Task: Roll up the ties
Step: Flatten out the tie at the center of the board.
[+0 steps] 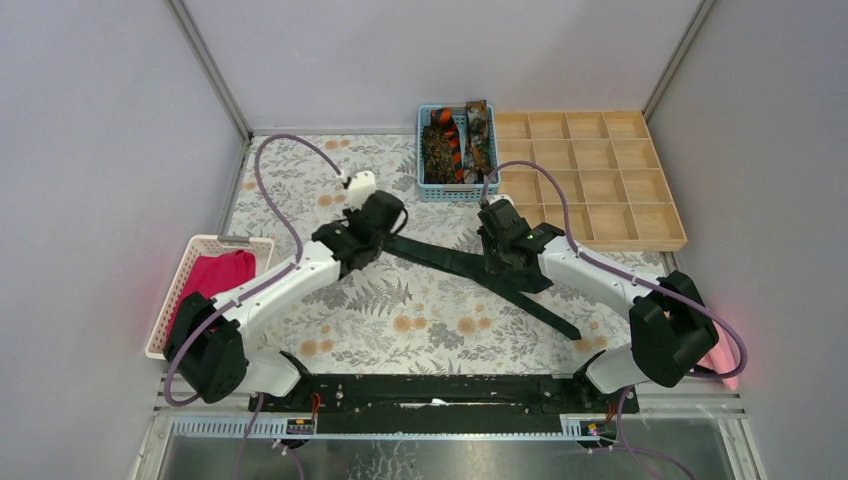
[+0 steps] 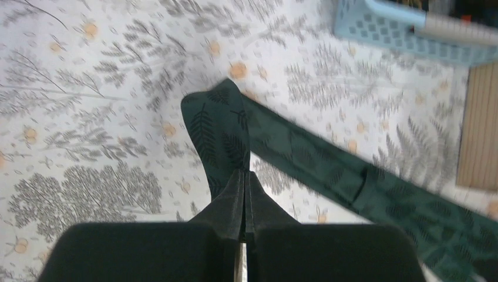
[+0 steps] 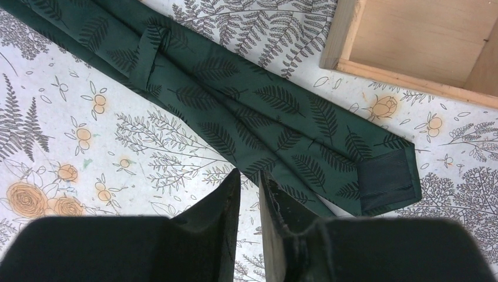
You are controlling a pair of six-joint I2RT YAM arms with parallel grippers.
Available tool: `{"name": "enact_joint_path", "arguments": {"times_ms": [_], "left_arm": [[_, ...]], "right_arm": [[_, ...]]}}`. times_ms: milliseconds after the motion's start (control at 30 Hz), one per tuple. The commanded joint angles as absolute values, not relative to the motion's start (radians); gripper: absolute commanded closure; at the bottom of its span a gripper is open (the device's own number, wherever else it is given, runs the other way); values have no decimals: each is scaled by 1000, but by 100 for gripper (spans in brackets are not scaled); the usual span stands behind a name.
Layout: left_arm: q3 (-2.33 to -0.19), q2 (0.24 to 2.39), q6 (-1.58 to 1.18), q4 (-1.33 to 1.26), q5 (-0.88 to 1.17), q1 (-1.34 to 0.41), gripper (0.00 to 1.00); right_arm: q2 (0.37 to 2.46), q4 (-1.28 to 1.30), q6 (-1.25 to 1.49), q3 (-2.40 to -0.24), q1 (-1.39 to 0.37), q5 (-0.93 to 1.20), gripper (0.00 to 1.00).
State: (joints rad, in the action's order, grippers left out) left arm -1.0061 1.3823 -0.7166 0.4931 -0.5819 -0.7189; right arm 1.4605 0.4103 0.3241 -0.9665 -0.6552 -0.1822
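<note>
Green tie (image 2: 305, 155) end pinched by left tool (image 2: 245, 176), arm stretched forward.

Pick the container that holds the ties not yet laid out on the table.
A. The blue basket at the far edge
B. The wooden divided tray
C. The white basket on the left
A: the blue basket at the far edge holds the mottled and striped ties, while the white basket holds a magenta cloth and the wooden tray shows only bare compartments.
</note>
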Motion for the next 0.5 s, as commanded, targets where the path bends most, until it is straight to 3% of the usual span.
{"name": "enact_joint_path", "arguments": {"times_ms": [0, 300, 367, 467], "left_arm": [[-1044, 1397, -646, 457, -509, -601, 100], [-1057, 1537, -621, 340, -394, -377, 100], [-1069, 1579, -614, 326, -385, -342, 100], [-1089, 1639, -613, 314, -360, -280, 100]], "right_arm": [[1482, 394, 337, -957, -656, -194, 77], [1526, 390, 373, -931, -606, -249, 92], [1549, 390, 376, -929, -593, -254, 89], [1562, 383, 388, -911, -578, -272, 76]]}}
